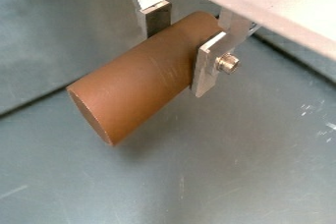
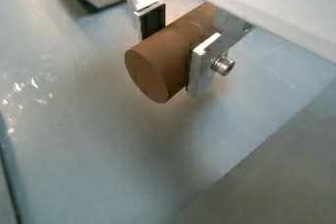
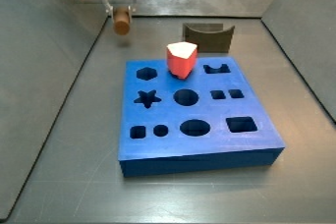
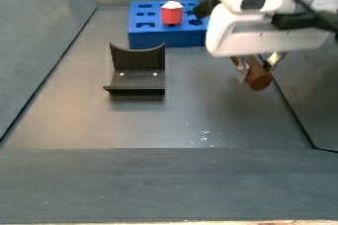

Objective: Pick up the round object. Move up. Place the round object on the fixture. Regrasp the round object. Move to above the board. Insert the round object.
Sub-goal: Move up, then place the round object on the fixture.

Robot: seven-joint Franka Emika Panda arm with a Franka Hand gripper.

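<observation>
in both wrist views the gripper point(image 1: 188, 39) is seen clamped on the round object point(image 1: 138, 90), a brown cylinder held across its body near one end, with a silver finger point(image 1: 210, 66) plate pressed against its side and a second finger point(image 1: 153, 12) behind it; the free round end face is shown toward the lower left of the frame, and the grey floor point(image 1: 237, 159) lies below with no contact visible

in a wrist view the gripper point(image 2: 184, 39) is again shown closed on the round object point(image 2: 168, 56), its flat end face turned toward the camera

in a side view the gripper point(image 3: 126, 2) is located at the upper left of the frame, with the round object point(image 3: 121, 21) hanging below it, clear of the floor; the board point(image 3: 197, 120) occupies the centre, a red-and-white block point(image 3: 182, 58) stands at its far edge, and the fixture point(image 3: 207, 37) is placed just behind the board

in a side view the gripper point(image 4: 259, 63) is found at the upper right, the round object point(image 4: 258, 76) held tilted beneath it above the floor; the fixture point(image 4: 134, 69) sits left of centre, well apart from the peg, and the board point(image 4: 165, 27) lies at the top
</observation>
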